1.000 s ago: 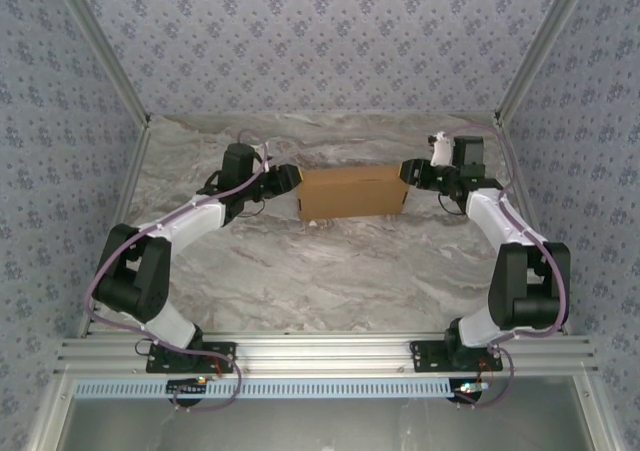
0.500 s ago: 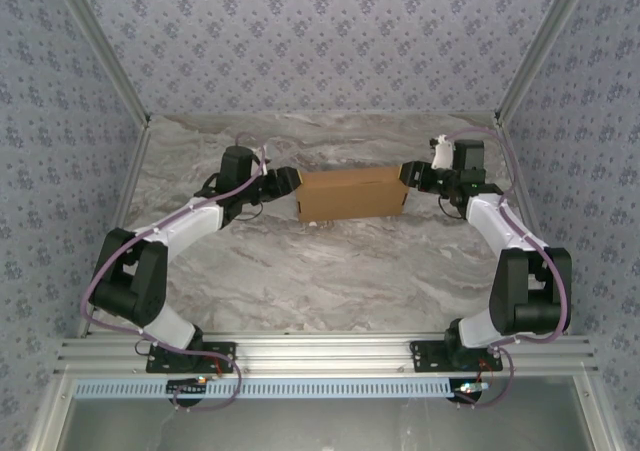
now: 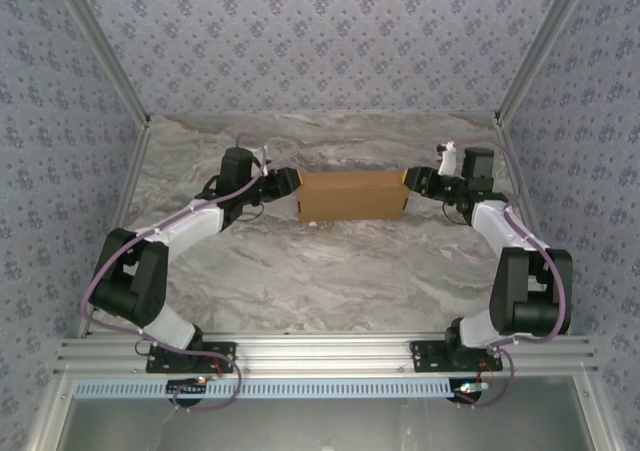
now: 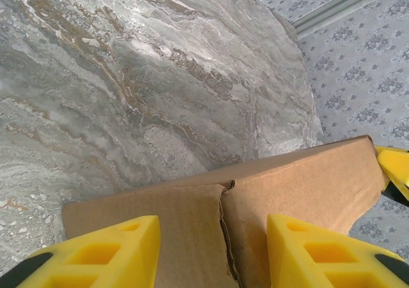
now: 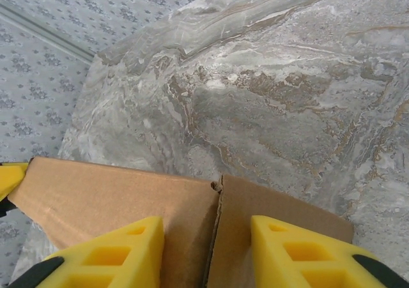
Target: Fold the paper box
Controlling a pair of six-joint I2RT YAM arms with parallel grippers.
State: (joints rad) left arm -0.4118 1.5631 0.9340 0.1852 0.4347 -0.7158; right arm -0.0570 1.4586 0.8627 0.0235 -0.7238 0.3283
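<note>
The paper box [image 3: 352, 193] is a plain brown closed cardboard box lying lengthwise at the middle of the marble table. My left gripper [image 3: 292, 183] is at its left end and my right gripper [image 3: 410, 181] at its right end. In the left wrist view the box [image 4: 294, 186] runs away from the left gripper [image 4: 214, 237], whose yellow fingers stand apart on either side of a flap seam. The right wrist view shows the same from the other end: the box [image 5: 115, 192] lies beyond my open right gripper [image 5: 208, 237], with a flap edge between the fingers. Neither gripper pinches the cardboard.
A small pale bit [image 3: 314, 223] lies on the table [image 3: 330, 271] just in front of the box's left corner. Patterned walls with metal posts close the left, right and back sides. The aluminium rail [image 3: 320, 356] with the arm bases runs along the near edge.
My right wrist has shifted a little to the right and down. The box and the left arm have barely moved.
</note>
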